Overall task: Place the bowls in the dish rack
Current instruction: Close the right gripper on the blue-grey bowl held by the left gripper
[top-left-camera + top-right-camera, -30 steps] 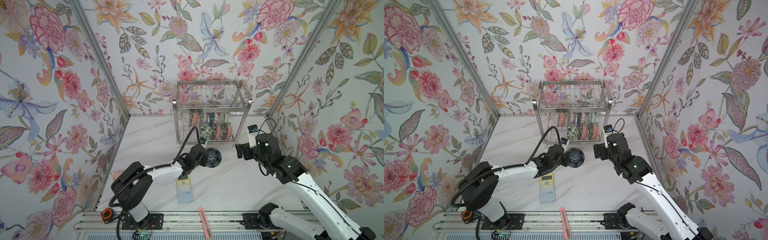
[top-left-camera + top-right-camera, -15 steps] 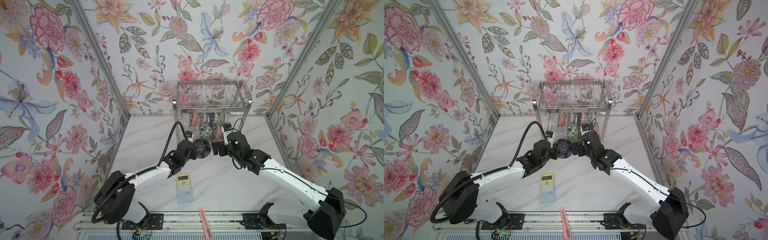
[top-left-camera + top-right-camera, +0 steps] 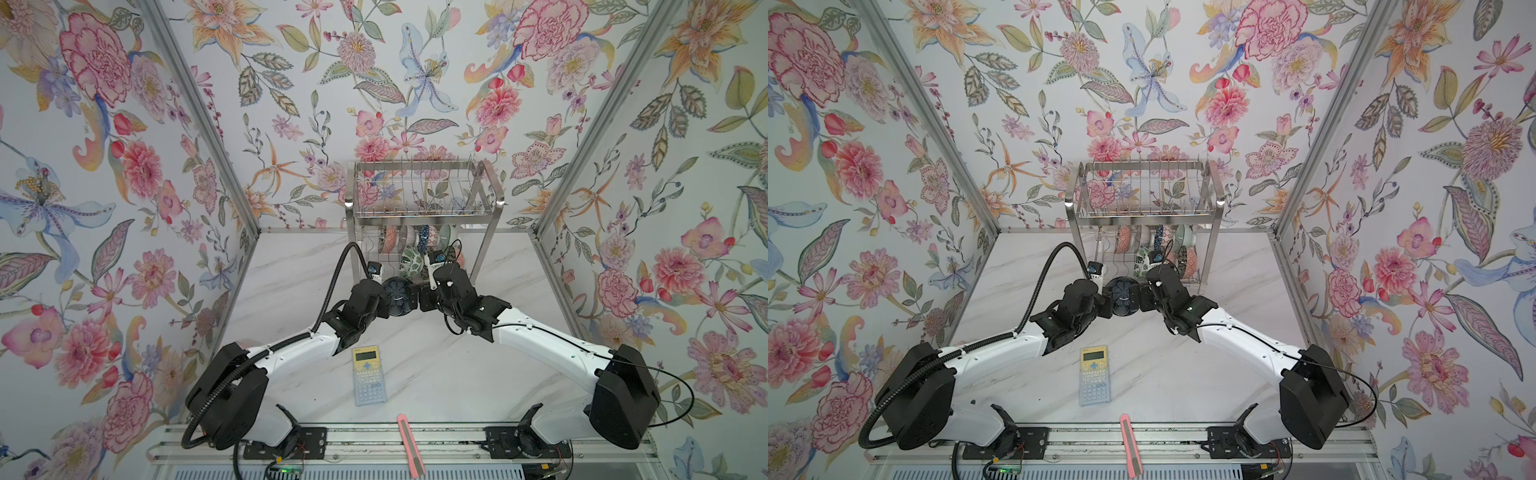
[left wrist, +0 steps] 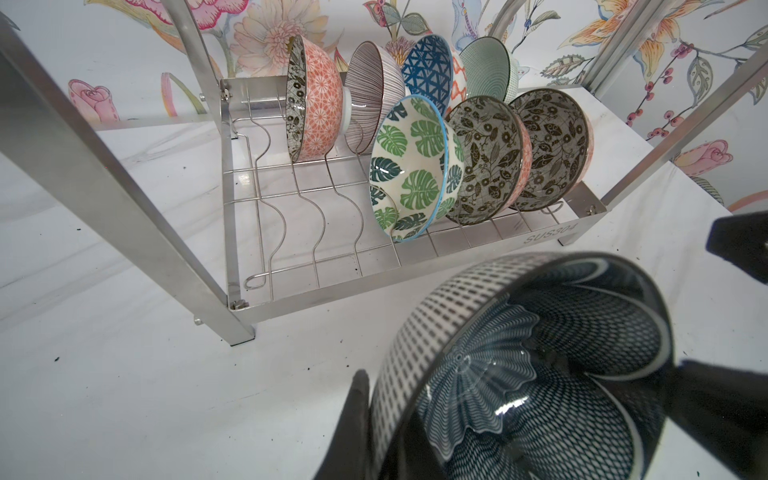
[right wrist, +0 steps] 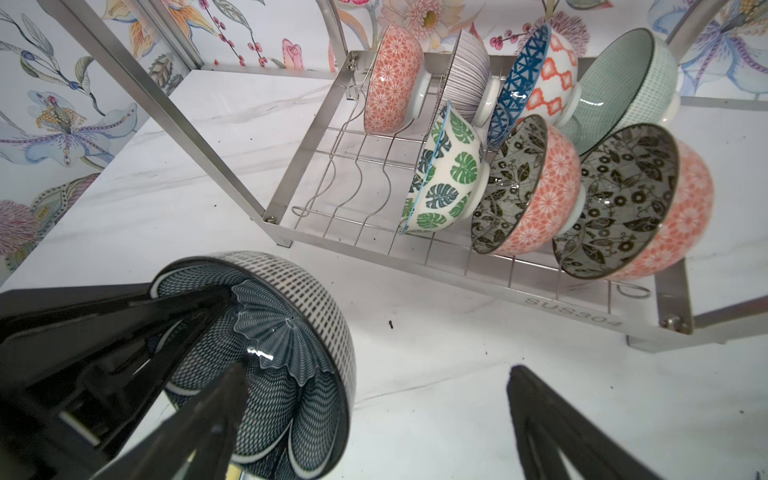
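Observation:
My left gripper (image 4: 384,432) is shut on the rim of a dark blue patterned bowl (image 4: 519,374), held tilted well above the table in front of the dish rack (image 3: 424,208). In both top views the bowl (image 3: 398,293) (image 3: 1122,293) hangs between my left gripper (image 3: 384,297) and my right gripper (image 3: 415,297). My right gripper (image 5: 376,370) stands open, its fingers just short of the bowl's (image 5: 266,353) opposite wall. Several bowls stand on edge in the lower tier (image 4: 548,237), among them a green leaf bowl (image 4: 415,166) and a pale celadon bowl (image 4: 490,70).
Bare wavy wire slots (image 4: 299,208) lie at the rack's lower tier beside the green leaf bowl. A yellow-blue calculator (image 3: 368,376) lies on the marble table between the arms. A pink utility knife (image 3: 409,444) rests on the front rail. Floral walls close in on three sides.
My left gripper carried the dark blue bowl a little left and toward the rack. My right arm swung in from the right, and its open fingers now nearly reach the bowl.

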You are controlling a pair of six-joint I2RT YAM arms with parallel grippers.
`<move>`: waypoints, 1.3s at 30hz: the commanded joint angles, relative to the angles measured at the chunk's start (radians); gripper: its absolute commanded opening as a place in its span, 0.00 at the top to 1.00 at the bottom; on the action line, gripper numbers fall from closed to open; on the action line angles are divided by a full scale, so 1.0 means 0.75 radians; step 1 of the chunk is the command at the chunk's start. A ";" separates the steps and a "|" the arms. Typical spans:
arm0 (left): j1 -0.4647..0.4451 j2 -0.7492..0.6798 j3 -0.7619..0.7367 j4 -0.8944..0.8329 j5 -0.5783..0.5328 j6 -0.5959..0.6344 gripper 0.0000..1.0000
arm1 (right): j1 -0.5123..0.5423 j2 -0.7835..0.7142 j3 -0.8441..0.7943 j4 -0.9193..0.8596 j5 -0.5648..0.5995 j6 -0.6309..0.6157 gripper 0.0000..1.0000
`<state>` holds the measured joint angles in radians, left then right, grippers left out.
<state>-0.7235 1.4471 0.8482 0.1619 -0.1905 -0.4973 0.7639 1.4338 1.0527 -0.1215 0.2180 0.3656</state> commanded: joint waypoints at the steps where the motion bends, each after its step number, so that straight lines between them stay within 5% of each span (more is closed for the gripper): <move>1: 0.017 -0.017 0.005 0.091 0.010 -0.008 1.00 | 0.007 0.034 -0.004 0.074 -0.023 0.055 0.01; 23: 0.053 -0.062 0.001 0.200 0.088 -0.044 1.00 | 0.007 0.120 -0.159 0.309 -0.160 0.354 0.18; 29: 0.054 -0.062 -0.024 0.249 0.145 -0.080 1.00 | 0.004 0.141 -0.168 0.376 -0.174 0.379 0.40; 39: 0.054 -0.082 -0.085 0.304 0.200 -0.129 1.00 | 0.006 0.149 -0.146 0.378 -0.134 0.374 0.95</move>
<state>-0.6888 1.4288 0.7887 0.3088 -0.0673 -0.5697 0.7647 1.5528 0.9398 0.1589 0.0971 0.6571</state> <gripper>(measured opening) 0.109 0.103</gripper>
